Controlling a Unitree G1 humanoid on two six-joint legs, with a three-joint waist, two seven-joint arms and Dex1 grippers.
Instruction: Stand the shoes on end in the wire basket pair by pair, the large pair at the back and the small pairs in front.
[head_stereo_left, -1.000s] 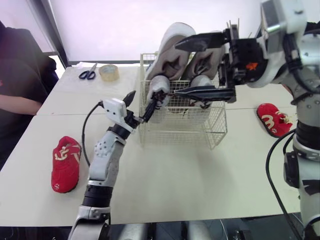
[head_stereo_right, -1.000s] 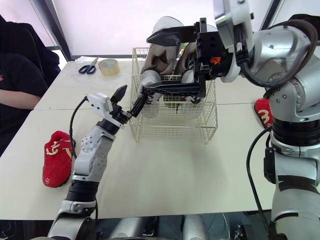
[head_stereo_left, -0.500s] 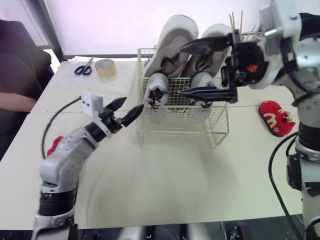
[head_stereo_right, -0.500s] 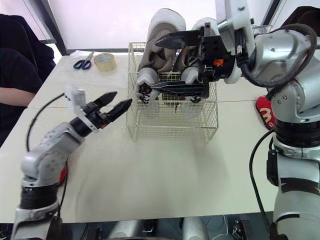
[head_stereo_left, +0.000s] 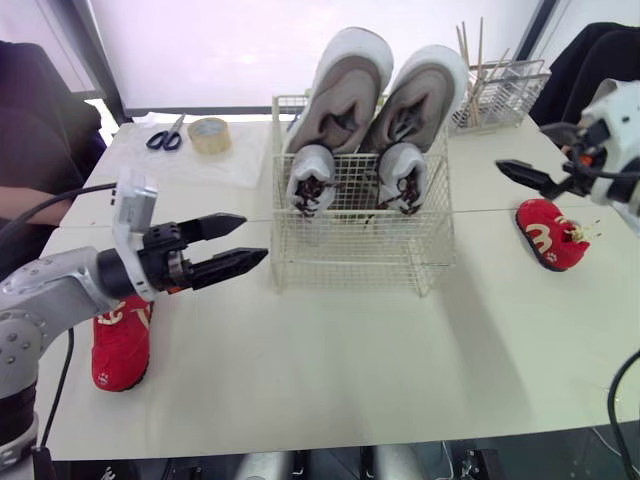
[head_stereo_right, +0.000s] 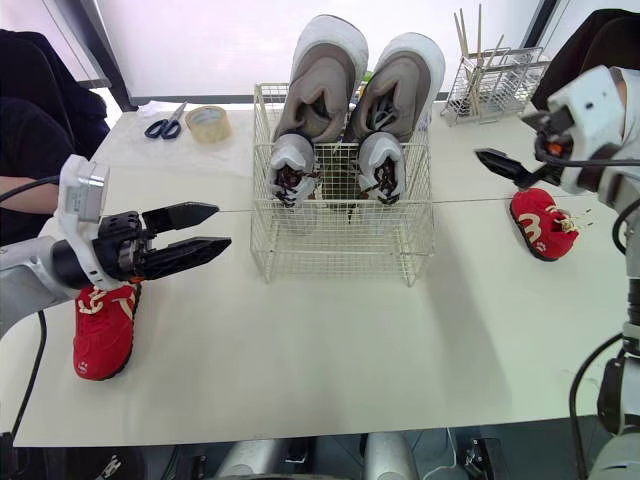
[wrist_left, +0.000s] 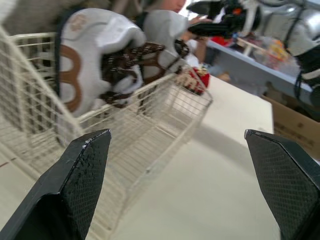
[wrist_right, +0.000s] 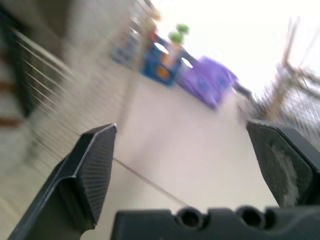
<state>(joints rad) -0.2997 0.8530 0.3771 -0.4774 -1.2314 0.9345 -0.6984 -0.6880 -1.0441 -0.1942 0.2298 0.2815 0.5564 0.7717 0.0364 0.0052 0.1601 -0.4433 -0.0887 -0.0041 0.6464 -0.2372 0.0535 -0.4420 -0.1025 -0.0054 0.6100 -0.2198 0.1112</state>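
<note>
Spread wide, empty: left gripper (head_stereo_left: 255, 237), right gripper (wrist_right: 181, 126). Looks light and soft-sided, red shoe (head_stereo_left: 120, 342) at eight o'clock from wire basket (head_stereo_left: 360, 252); best pinched across stiffer heel.

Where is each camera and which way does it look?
Head eyes: up top, looking down at the table and wire basket; left gripper, right gripper show.
Left wrist: on left arm, facing the basket's small grey shoes; own open fingers.
Right wrist: on right arm, facing across the table; own open fingers.
Shared: head and left wrist both show the basket.
</note>
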